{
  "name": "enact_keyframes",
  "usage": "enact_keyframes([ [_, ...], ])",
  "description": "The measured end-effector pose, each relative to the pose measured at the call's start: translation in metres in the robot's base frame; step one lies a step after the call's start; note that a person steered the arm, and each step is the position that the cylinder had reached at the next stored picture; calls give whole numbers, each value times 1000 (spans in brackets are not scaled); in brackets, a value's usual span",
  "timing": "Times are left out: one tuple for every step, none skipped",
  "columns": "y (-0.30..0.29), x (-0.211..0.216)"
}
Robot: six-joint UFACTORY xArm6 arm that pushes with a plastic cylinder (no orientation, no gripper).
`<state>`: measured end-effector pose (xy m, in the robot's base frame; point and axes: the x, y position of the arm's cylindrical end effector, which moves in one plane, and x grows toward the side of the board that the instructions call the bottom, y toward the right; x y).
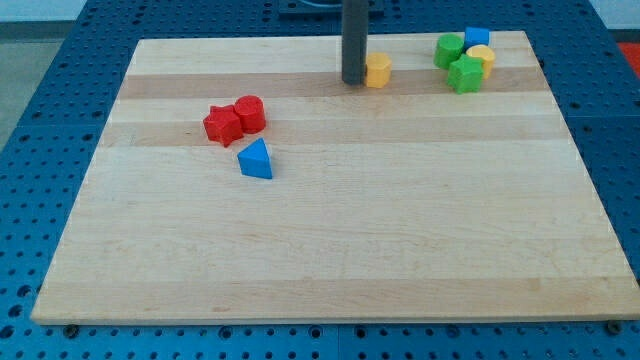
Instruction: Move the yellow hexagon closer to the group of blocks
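Pale wooden table [330, 250]: my tool's tip [353, 80] touches the yellow hexagon block's [379, 71] left side, grasping nothing.

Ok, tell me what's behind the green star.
Toward the view's top of the green star sit a yellow block, a blue block and another green block. Their lower parts are covered.

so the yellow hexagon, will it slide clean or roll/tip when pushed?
Likely slides: the yellow hexagon looks squat and flat-sided, lying flat on the smooth wooden board, so rolling or tipping seems unlikely. It probably is rigid and light. My tip sits at its left side; an off-centre push may spin it off course toward the green blocks.
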<state>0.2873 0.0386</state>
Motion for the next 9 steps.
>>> enact_keyframes([
  [10, -7],
  [9, -27],
  [10, -29],
  [24, -29],
  [42, -28],
  [58, -28],
  [73, -28],
  [72, -28],
  [27, -28],
])
